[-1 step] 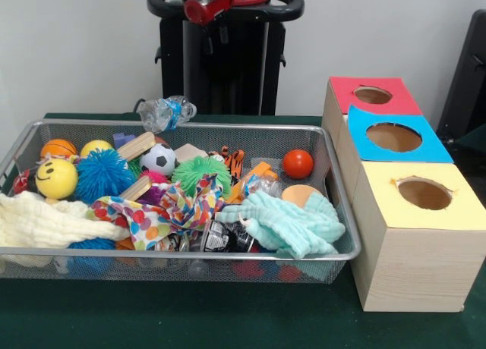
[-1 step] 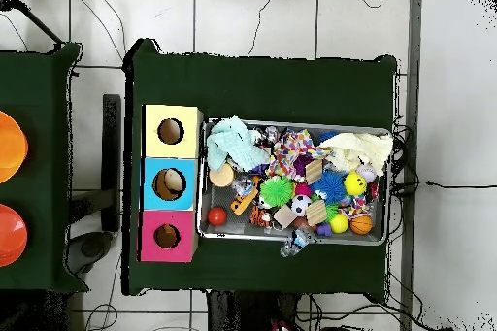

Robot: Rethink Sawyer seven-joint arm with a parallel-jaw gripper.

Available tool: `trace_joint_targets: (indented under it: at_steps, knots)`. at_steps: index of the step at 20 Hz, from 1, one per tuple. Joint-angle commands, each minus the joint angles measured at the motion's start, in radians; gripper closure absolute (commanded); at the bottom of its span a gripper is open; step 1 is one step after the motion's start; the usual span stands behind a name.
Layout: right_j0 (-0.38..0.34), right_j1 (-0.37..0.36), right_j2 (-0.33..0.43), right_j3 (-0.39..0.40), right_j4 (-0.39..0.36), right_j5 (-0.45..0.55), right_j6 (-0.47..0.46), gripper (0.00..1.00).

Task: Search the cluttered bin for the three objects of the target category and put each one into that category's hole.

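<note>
Three boxes, topped red, blue and yellow, each with a hole, stand just beside the full bin in the front view; a red ball lies near its box-side wall. Overhead, the boxes touch the bin. The gripper shows at the top of the front view, open and empty.

The wire bin was packed with balls, cloths and blocks, with little bare floor except around the red ball. All three box holes lay open from above, unobstructed.
</note>
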Motion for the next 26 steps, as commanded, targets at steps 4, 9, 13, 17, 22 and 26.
trace_joint_targets:
  at_steps: [4,9,13,17,22,26]
  knots:
    - [0.001,0.032,0.004,-0.077,-0.033,-0.038,0.119,0.0]
    - [-0.002,0.029,0.026,-0.076,-0.007,-0.018,0.114,0.0]
    - [-0.008,0.021,0.057,-0.079,0.029,0.011,0.103,0.0]
    - [-0.02,0.013,0.093,-0.081,0.072,0.046,0.084,0.0]
    - [-0.028,0.004,0.135,-0.089,0.139,0.093,0.056,0.0]
    - [-0.035,-0.001,0.162,-0.098,0.186,0.126,0.031,0.0]
